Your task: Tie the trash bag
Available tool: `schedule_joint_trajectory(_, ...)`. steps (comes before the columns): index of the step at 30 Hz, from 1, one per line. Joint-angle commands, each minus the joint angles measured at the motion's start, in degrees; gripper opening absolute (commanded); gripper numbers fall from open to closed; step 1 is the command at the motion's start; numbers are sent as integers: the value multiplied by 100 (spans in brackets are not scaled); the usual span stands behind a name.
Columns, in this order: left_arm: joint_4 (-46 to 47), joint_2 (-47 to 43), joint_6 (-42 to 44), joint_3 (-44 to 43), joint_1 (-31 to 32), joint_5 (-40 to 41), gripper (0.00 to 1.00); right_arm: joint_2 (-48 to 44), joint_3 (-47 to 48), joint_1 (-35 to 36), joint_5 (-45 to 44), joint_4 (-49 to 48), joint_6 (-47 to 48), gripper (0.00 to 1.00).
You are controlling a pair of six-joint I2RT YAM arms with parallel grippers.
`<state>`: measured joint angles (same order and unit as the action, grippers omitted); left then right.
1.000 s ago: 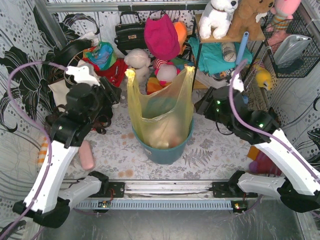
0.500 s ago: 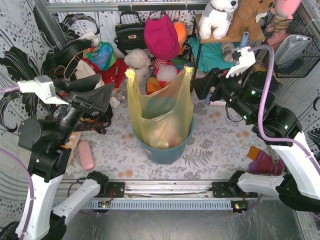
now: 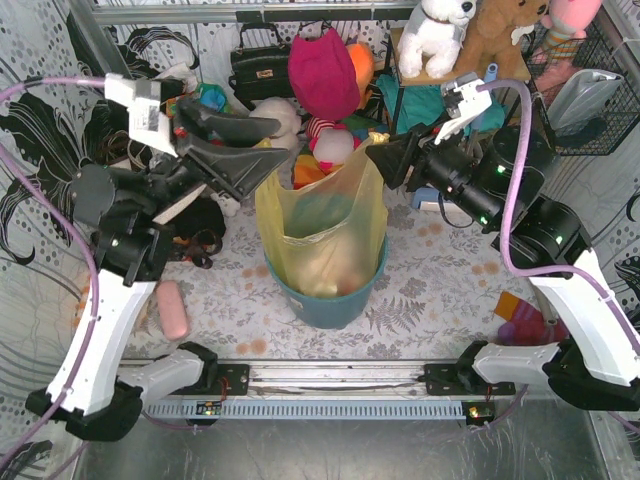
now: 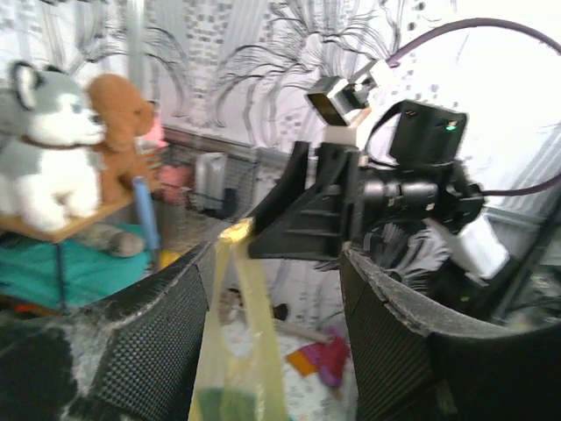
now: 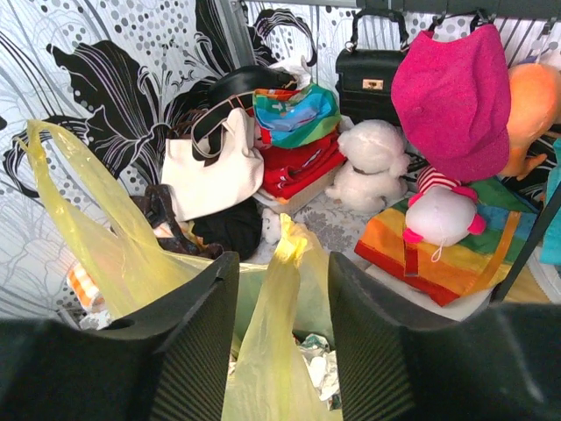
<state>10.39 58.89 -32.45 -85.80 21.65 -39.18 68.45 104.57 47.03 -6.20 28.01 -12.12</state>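
Note:
The trash bag is thin yellow plastic and stands in the teal bin, with crumpled white paper inside. Its two handle ears stick up. My left gripper is open with nothing between its fingers. My right gripper is open around the right ear, which stands midway between its fingers. In the left wrist view, the left gripper faces the right gripper close by. The left ear also shows in the right wrist view.
A cream tote bag, folded clothes, a black handbag, a pink hat and plush toys crowd the back. A pink object lies on the mat at left. A wire basket hangs at right.
Both arms have lifted and swung inward to the top of the bag. The right gripper now brackets a handle ear. The bag has not visibly moved.

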Motion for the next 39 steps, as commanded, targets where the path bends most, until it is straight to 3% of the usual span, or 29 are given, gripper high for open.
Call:
schedule_joint_trajectory(1, 46, 444, -244, -693, 545, -387, 66, -73, 53, 26, -98, -394, 206, 42)
schedule_joint_trajectory(7, -1631, 1182, 1287, -1777, 2109, 651, 65, -224, 18, 26, -104, -411, 203, 41)
schedule_joint_trajectory(14, -1644, 1369, 1811, -1739, 3008, 2082, 65, -245, -52, 26, -79, -411, 208, 34)
schedule_joint_trajectory(17, -1129, 1339, 1819, -1324, 3139, 2372, 65, -229, -89, 26, -77, -452, 209, 31)
schedule_joint_trajectory(21, -393, 1103, 1845, -591, 3170, 2688, 66, -181, -47, 26, -141, -449, 250, 37)
schedule_joint_trajectory(27, -197, 1076, 1996, -248, 3170, 3291, 66, -62, -13, 26, -414, -380, 296, 32)
schedule_joint_trajectory(32, 102, 969, 2030, 50, 3171, 3342, 66, -74, -103, 26, -310, -513, 285, 31)
schedule_joint_trajectory(35, 261, 869, 2133, 262, 3170, 3466, 66, -71, -158, 26, -267, -559, 271, 22)
schedule_joint_trajectory(39, 317, 838, 2338, 425, 3170, 3658, 67, -66, -155, 26, -129, -618, 220, 0)
